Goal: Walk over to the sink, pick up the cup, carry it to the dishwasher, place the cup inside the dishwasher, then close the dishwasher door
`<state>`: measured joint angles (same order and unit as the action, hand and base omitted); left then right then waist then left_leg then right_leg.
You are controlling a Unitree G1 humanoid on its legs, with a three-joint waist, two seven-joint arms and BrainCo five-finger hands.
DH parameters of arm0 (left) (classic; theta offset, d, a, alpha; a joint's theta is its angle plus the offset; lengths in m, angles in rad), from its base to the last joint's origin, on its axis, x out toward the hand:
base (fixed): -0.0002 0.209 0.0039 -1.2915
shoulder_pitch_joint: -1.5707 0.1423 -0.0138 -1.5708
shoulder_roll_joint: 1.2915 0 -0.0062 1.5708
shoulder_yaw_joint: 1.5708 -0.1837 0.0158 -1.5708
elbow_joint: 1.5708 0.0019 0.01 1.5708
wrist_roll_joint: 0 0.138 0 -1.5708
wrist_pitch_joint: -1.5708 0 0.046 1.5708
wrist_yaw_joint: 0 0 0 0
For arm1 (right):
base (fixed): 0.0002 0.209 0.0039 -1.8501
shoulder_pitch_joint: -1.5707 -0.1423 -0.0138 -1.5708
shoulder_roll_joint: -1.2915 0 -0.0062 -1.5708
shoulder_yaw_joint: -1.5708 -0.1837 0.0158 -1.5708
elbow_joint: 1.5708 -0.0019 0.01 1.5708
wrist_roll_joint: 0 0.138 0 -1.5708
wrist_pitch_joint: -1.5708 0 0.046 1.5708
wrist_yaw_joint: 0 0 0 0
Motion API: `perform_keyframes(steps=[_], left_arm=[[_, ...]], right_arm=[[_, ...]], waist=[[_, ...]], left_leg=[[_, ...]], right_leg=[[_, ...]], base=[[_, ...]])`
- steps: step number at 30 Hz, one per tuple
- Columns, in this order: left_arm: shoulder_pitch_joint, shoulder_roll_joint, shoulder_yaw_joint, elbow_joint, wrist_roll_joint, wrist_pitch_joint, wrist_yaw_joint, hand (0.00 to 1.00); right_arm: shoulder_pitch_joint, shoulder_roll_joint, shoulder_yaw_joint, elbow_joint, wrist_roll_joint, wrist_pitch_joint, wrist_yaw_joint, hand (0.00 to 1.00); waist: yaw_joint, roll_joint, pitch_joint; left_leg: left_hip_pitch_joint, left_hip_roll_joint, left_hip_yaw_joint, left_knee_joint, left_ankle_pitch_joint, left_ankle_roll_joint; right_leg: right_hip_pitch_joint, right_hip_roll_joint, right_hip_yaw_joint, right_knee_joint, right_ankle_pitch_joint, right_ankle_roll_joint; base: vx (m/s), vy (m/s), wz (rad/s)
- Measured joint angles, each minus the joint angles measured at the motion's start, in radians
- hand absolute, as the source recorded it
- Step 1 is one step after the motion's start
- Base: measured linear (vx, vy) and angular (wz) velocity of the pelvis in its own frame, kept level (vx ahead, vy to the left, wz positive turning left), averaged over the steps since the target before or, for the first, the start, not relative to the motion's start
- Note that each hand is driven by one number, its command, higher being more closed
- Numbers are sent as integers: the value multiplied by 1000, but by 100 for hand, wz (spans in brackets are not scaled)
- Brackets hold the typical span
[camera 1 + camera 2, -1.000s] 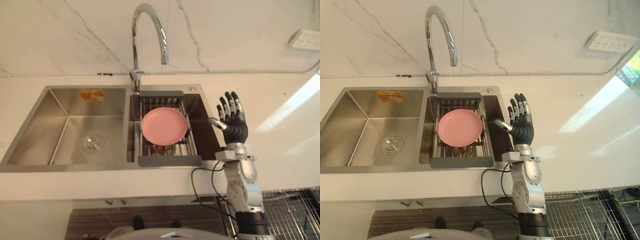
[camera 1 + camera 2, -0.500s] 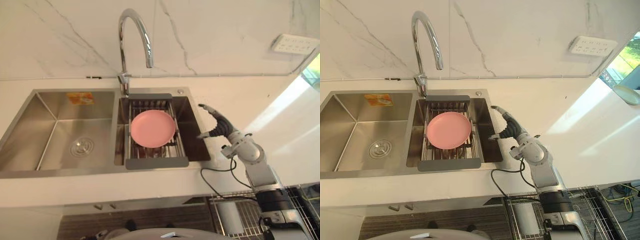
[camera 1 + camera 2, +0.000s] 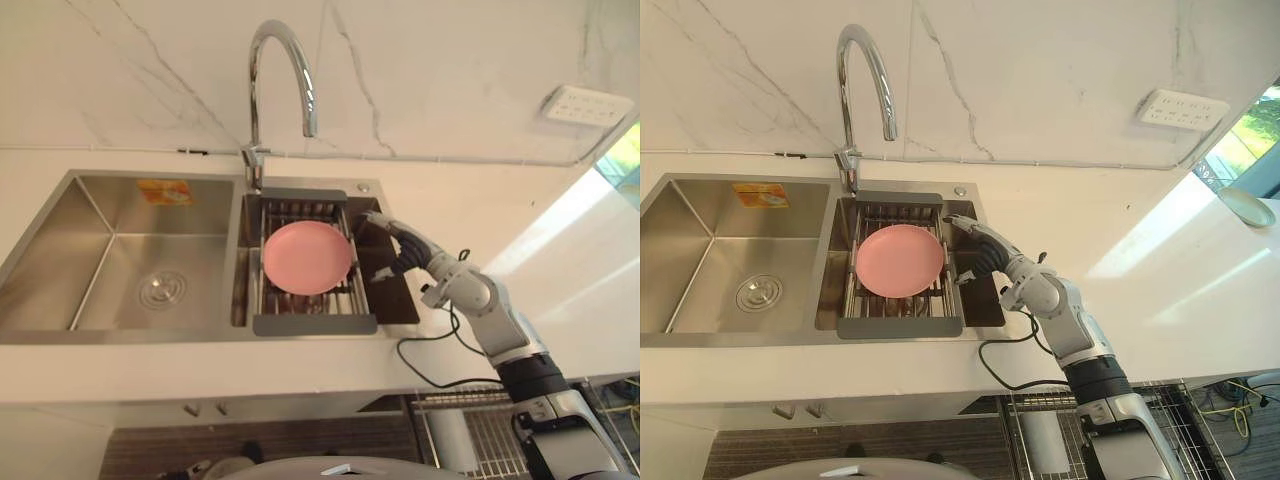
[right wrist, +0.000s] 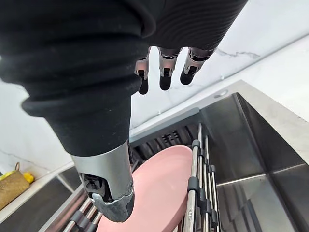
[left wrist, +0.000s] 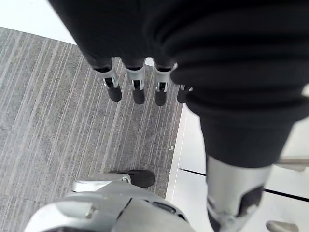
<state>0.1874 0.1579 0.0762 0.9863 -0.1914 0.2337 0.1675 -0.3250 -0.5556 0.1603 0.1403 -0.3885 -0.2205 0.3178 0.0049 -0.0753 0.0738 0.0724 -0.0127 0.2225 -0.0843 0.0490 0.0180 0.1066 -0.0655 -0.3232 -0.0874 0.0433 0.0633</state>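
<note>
Sink (image 3: 680,215) is a steel double basin set in a white countertop (image 3: 1140,270); wall (image 3: 1040,70) behind is white w/ grey marble veins; white socket plate (image 3: 1180,108) sits on the wall at the right. Chrome gooseneck faucet (image 3: 862,60) stands behind the divider btw the basins; L basin has a round drain (image 3: 759,292) and an orange sticker (image 3: 761,196) on its back wall. R basin holds a grey-framed wire rack (image 3: 900,327); a pink plate (image 3: 900,261) lies flat on it. A pale dish (image 3: 1247,206) sits on the counter at the far right, well apart from the sink.

Right hand (image 3: 988,256) hangs over the R basin just beside the plate's right edge; its fingers (image 4: 165,76) are straight, slightly apart, thumb off to the side, nothing in them; we can't tell if it touches the rack. Left hand (image 5: 138,91) hangs over the grey striped floor (image 5: 53,106); its fingers (image 5: 114,88) are straight, side by side, holding nothing. Below the counter to the right we see a wire basket (image 3: 470,425), prob. the dishwasher's.

Cup: we can't tell where it is.
</note>
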Motion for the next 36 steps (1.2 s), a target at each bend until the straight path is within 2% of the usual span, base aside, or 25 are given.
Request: perform_keyframes(steps=[6, 12, 16, 25, 30, 36], left_arm=[[5, 1, -2, -22, 1, 6, 0, 0], [3, 1, -4, -32, 1, 9, -1, 0], [3, 1, -7, -32, 2, 9, -2, 0], [-4, 0, -8, -35, 20, 17, -9, 0], [-10, 0, -9, -38, 38, 31, -22, 0], [-6, 2, -28, -57, 40, 36, -21, 0]], right_arm=[[-2, 0, 76, 0, -123, -17, 20, 0], [-12, 1, 113, 41, -186, -18, 21, 0], [-32, 2, 117, 42, -225, -15, 17, 0], [-72, 57, 201, 122, -366, 7, -36, 0], [-84, 89, 239, 202, -392, 23, -46, 0], [-104, 108, 269, 280, -445, 28, -127, 0]], waist=[[6, -4, 1], [22, -7, 3], [21, -6, 6], [38, -4, 21], [50, -2, 28], [59, 2, 39]], left_leg=[[0, 0, -3, 0, 3, 1], [-1, 0, -9, -1, 6, 4], [-1, -2, -23, -1, 8, 5], [-1, -2, -30, -1, 8, 4], [-1, -3, -37, -1, 8, 4], [0, -8, -59, -1, 10, 6]], right_leg=[[1, -2, -21, 0, 1, -1], [3, -3, -29, 0, 1, -2], [10, -3, -43, 0, 1, -2], [14, -4, -50, 0, -1, -1], [17, -4, -59, 0, -1, -1], [30, -8, -80, 0, -4, 2]], base=[[0, 0, 0], [4, 12, 3], [7, 24, 10], [3, 7, 1], [8, 7, 3], [20, 25, 11]])
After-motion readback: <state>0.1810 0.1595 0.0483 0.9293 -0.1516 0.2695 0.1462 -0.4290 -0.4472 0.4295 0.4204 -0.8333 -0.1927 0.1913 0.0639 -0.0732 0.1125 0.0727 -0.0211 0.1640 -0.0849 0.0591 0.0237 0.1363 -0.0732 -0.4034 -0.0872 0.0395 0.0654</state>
